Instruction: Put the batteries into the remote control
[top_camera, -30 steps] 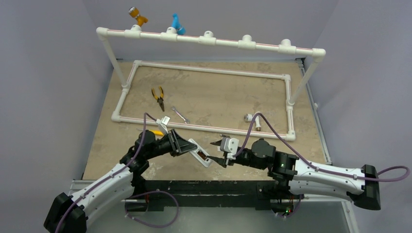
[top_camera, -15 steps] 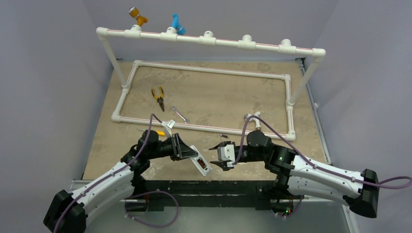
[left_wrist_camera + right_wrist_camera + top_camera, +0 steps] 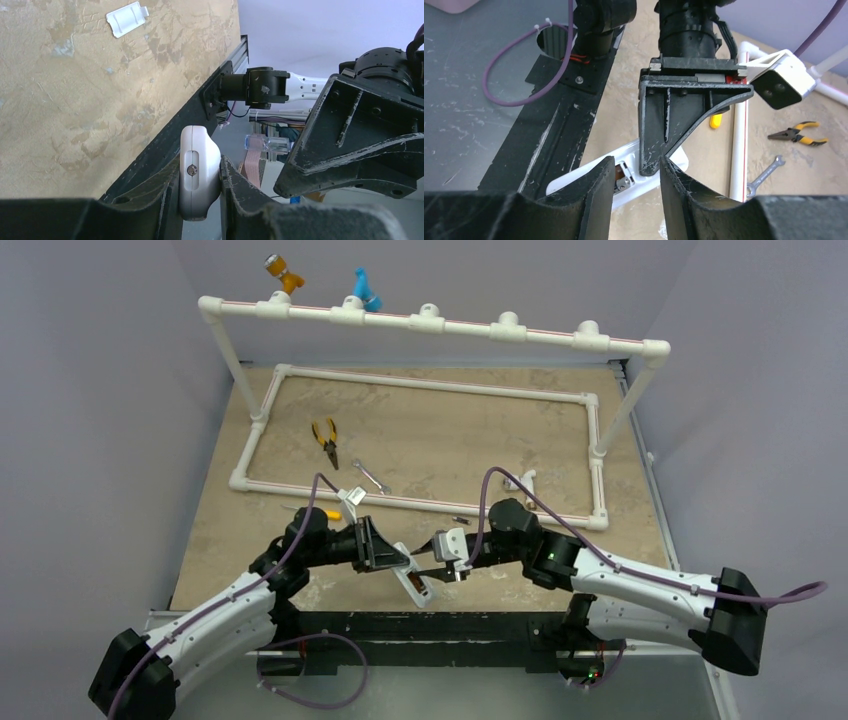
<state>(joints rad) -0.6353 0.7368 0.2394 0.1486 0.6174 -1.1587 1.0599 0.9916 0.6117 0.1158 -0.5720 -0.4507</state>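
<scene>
My left gripper point(image 3: 398, 562) is shut on the white remote control point(image 3: 412, 578) and holds it tilted above the table's near edge. In the left wrist view the remote's end point(image 3: 197, 175) sits clamped between the fingers. My right gripper point(image 3: 434, 562) is open and empty, right beside the remote. In the right wrist view the remote point(image 3: 669, 160) shows its open compartment with one battery point(image 3: 622, 182) inside, partly hidden by my left finger point(image 3: 599, 195). A second battery point(image 3: 461, 521) lies loose on the table.
The flat white cover point(image 3: 127, 18) lies on the table. Yellow pliers point(image 3: 325, 440), a silver wrench point(image 3: 371, 476) and a yellow-handled screwdriver point(image 3: 327, 513) lie near the white pipe frame point(image 3: 440, 387). The black rail point(image 3: 420, 625) runs along the near edge.
My right arm has swung left, bringing its open gripper close to the remote. My left gripper has lowered the remote slightly toward the near edge.
</scene>
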